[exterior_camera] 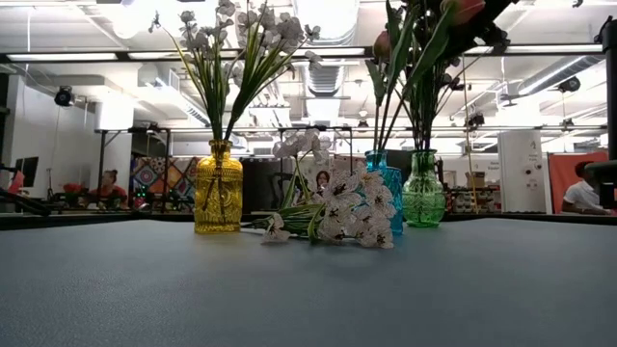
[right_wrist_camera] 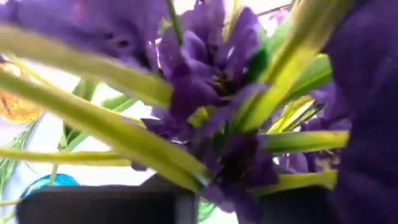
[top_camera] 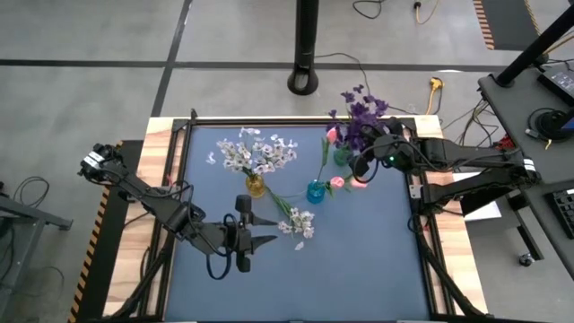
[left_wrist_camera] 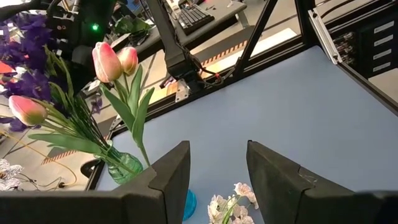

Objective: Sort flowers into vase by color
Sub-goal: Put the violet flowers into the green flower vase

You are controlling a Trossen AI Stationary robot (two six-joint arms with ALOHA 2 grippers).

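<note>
A yellow vase (top_camera: 256,186) (exterior_camera: 218,200) holds white sprays (top_camera: 258,154). A blue vase (top_camera: 316,191) (exterior_camera: 388,198) holds pink tulips (left_wrist_camera: 108,61). A green vase (top_camera: 343,154) (exterior_camera: 422,193) holds dark purple sprays (top_camera: 360,115) (right_wrist_camera: 205,68). One white spray (top_camera: 298,222) (exterior_camera: 352,217) (left_wrist_camera: 233,202) lies flat on the table between the vases and my left gripper. My left gripper (top_camera: 275,231) (left_wrist_camera: 217,162) is open, level, pointing at that spray from the table's left, a little short of it. My right gripper (top_camera: 363,170) (right_wrist_camera: 227,205) is closing among the purple blossoms by the green vase. My right gripper has purple blossoms and green leaves (right_wrist_camera: 124,134) right in front of its closing fingers. Whether the fingers touch them I cannot tell.
The three vases stand close together in the far middle of the blue mat (top_camera: 359,269). Tulip buds (top_camera: 337,182) hang low beside the blue vase. A black frame rail (top_camera: 417,224) edges the mat. The near half of the mat is bare.
</note>
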